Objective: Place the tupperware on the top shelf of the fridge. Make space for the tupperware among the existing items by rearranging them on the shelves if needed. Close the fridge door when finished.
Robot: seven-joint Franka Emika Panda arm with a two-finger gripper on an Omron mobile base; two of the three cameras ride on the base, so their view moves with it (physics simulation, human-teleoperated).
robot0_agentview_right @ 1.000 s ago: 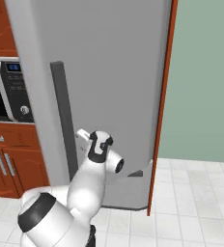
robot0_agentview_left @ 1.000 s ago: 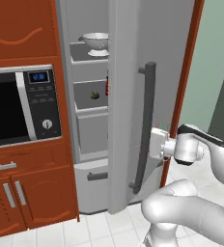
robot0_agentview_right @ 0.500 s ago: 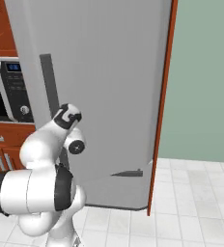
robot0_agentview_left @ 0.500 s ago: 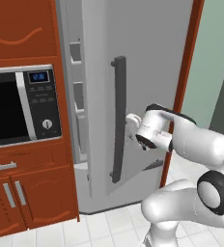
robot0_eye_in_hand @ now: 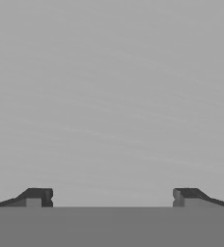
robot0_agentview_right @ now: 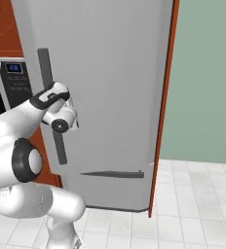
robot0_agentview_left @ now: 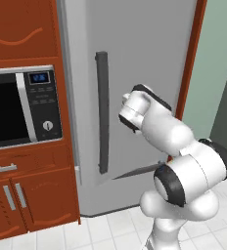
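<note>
Pushing flat on the fridge door [robot0_agentview_left: 149,58] beside its handle [robot0_agentview_left: 102,112], keep your gripper [robot0_eye_in_hand: 112,198] wide open, empty, until it seats.

We see our white arm rise from its base, fold at a dark-ringed elbow and reach forward at mid-height with the wrist level. Our end effector [robot0_eye_in_hand: 112,198] holds its two dark fingertips [robot0_eye_in_hand: 36,197] spread wide apart, gripping nothing.
</note>
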